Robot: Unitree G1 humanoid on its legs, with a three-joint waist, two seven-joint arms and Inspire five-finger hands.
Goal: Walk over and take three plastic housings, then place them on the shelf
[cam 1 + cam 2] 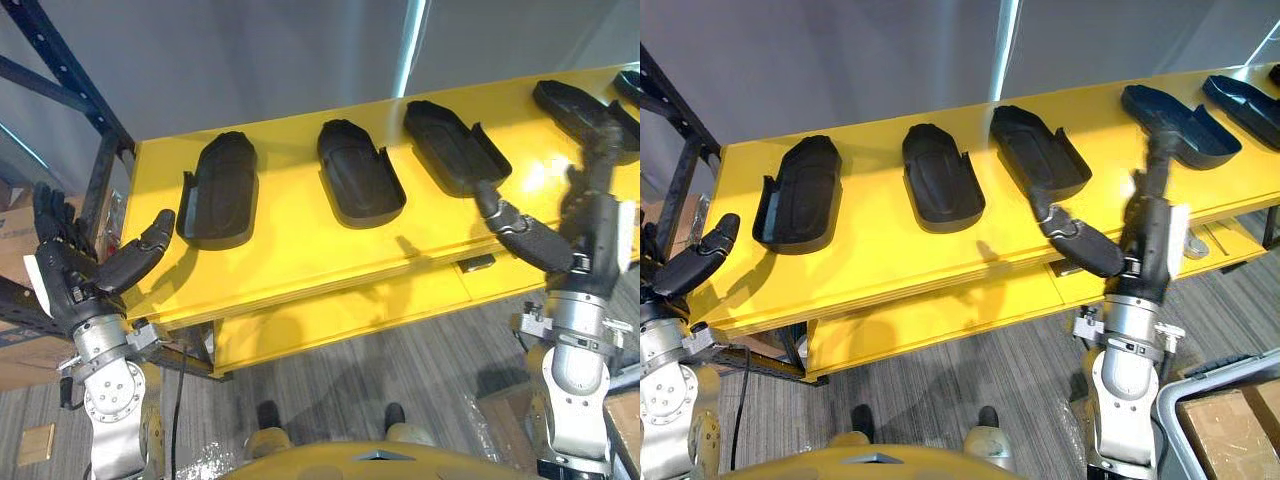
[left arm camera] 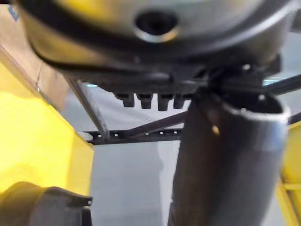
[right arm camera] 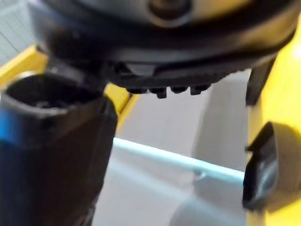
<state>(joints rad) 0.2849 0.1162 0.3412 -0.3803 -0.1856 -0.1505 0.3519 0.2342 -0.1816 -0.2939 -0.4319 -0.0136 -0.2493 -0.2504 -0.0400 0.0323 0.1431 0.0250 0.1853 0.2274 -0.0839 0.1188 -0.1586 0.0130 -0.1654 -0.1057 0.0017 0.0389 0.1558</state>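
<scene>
Currently, in the left eye view, plastic housings (image 1: 358, 172) are lying hollow side up in a row on the yellow table (image 1: 300, 260). The left hand (image 1: 75, 270) is hovering released off the table's left end.

In the right eye view, the right hand (image 1: 1145, 235) is standing with straight fingers (image 1: 1155, 165) at the fourth housing (image 1: 1180, 125); whether they touch it cannot be told.

In the wrist views, both hands are showing relaxed fingers, grasping nothing.

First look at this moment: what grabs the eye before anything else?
A row of black housings lies spread along a bright yellow table. The right hand is raised with straight fingers at the table's right end, close by the fourth housing; whether it touches cannot be told. The left hand is open off the table's left corner, holding nothing.
</scene>
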